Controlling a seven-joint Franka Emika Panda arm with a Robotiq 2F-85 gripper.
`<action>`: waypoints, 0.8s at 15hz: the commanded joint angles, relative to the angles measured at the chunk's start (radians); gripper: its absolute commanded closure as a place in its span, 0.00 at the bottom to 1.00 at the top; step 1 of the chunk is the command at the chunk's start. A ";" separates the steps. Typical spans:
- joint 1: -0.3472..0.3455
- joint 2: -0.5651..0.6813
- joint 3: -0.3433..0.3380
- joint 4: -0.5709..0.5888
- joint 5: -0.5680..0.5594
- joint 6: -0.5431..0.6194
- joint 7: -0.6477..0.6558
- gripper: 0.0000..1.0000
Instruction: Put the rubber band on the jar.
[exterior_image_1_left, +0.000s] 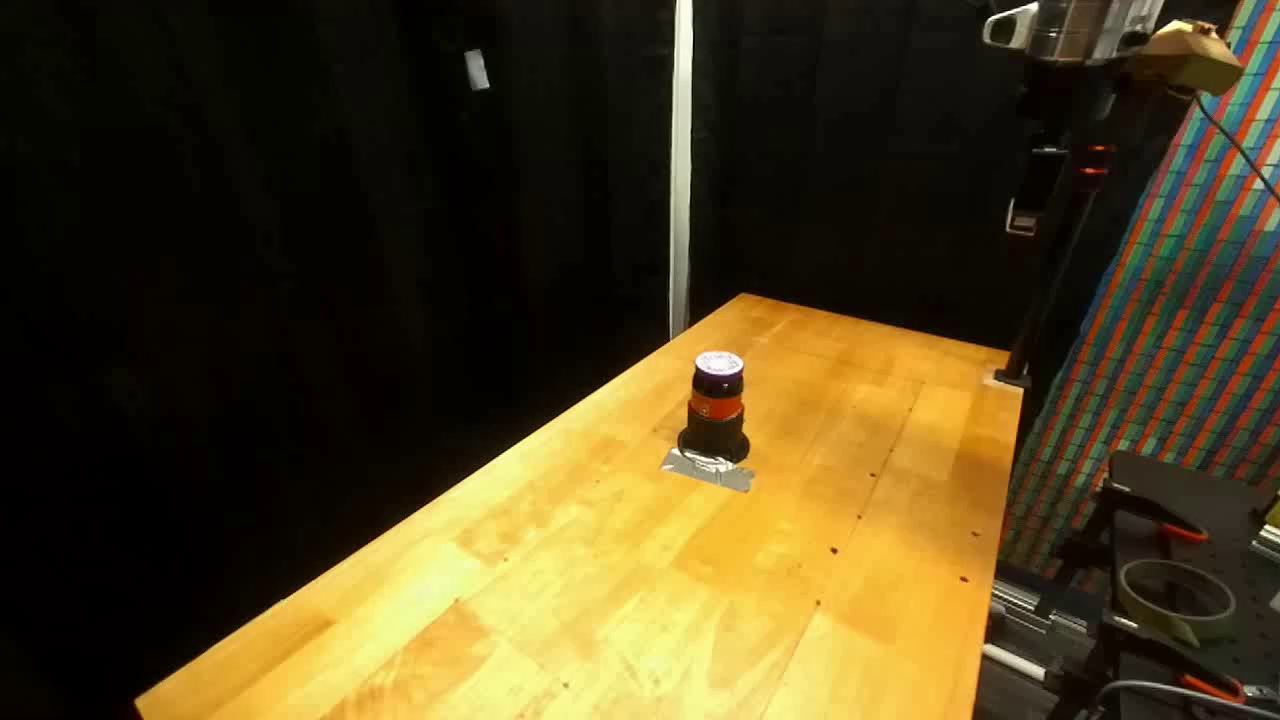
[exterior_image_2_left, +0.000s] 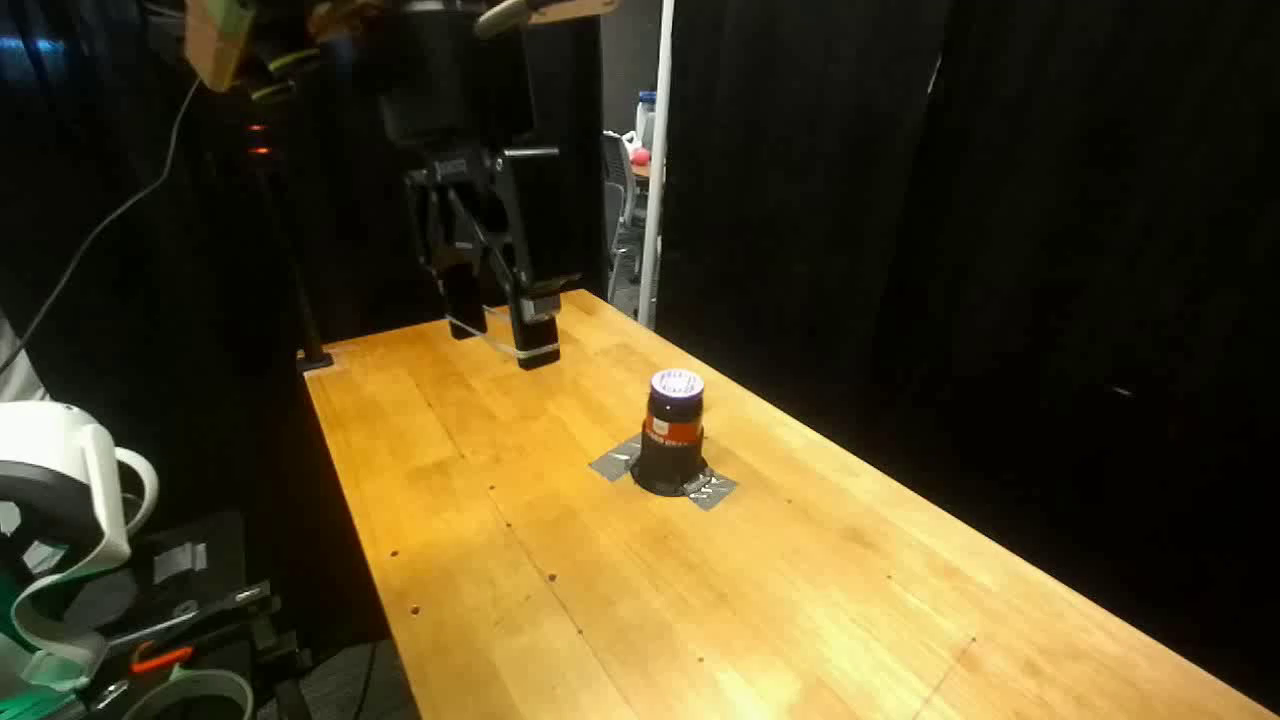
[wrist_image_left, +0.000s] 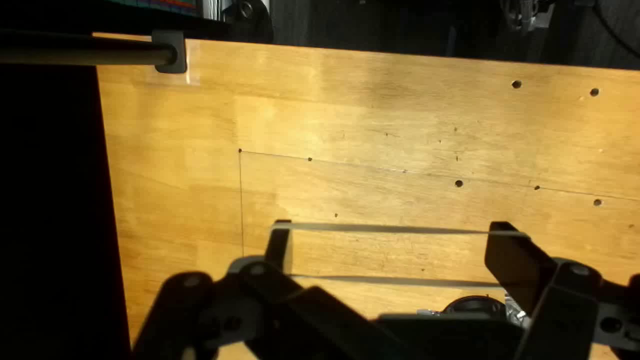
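Pincer (exterior_image_2_left: 503, 342) hung spread wide, rubber band (wrist_image_left: 390, 229) strung taut round its fingers (exterior_image_2_left: 538, 333), nothing else held. Jar (exterior_image_2_left: 674, 430) stood upright on the worktop (exterior_image_2_left: 850, 570), lower and aside: wrist view put its base (wrist_image_left: 472, 305) outside the loop, toward bottom right. Sideways centring seemed due before any descent.

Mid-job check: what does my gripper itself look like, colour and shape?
The gripper is black. Its two jaws sit on hinged linkages with rounded knuckles and end in flat, dark tips. A small grey block shows near one tip in an exterior view. No markings are readable.
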 joint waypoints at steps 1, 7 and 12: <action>0.009 0.000 -0.008 0.007 -0.004 -0.003 0.003 0.00; 0.009 -0.002 -0.008 0.016 -0.004 -0.004 0.003 0.00; 0.066 0.271 0.077 0.291 -0.007 -0.036 0.021 0.00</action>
